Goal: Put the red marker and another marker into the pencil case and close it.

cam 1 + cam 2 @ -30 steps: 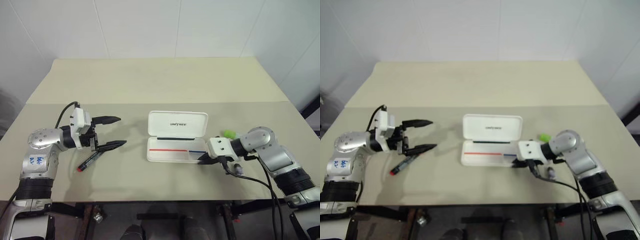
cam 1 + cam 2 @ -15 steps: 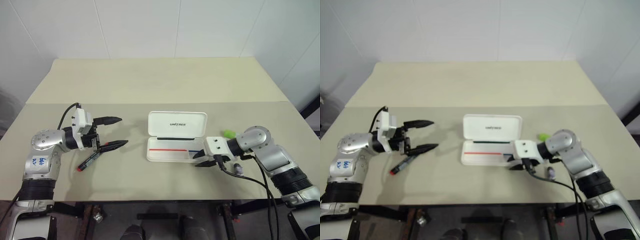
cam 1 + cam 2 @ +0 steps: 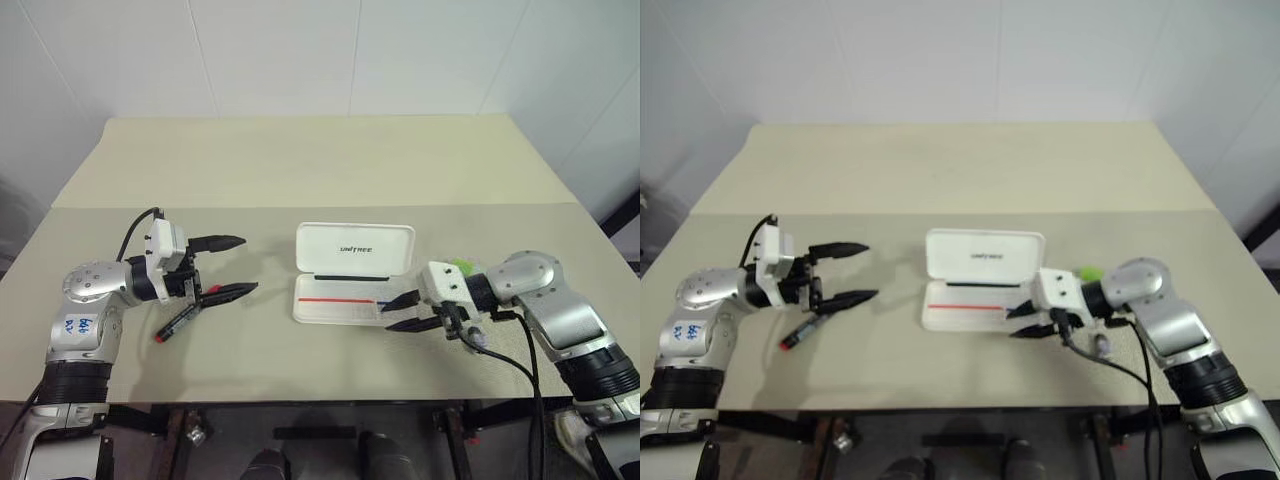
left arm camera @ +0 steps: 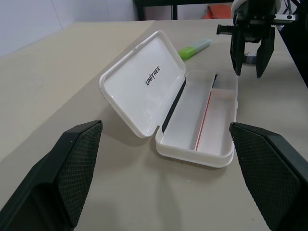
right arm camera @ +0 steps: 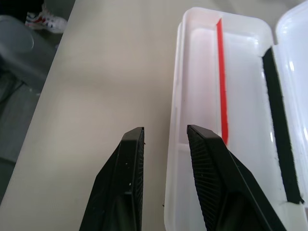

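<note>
Pencil case (image 3: pixel 352 285) lies open mid-worktop, lid propped up toward the far edge, tray facing the near edge and holding no marker: ready to receive. Red marker (image 3: pixel 180 322) lies on the worktop toward the left edge, directly under the left tool (image 3: pixel 233 266), whose fingers are spread wide and level above it; not yet lined up for a descent onto the marker. Light-green marker (image 3: pixel 459 267) lies just off the case's right end, partly hidden by the right arm. Right tool (image 3: pixel 402 311) hangs at the tray's right end, fingers parted with nothing between them. Neither marker is loaded yet.
</note>
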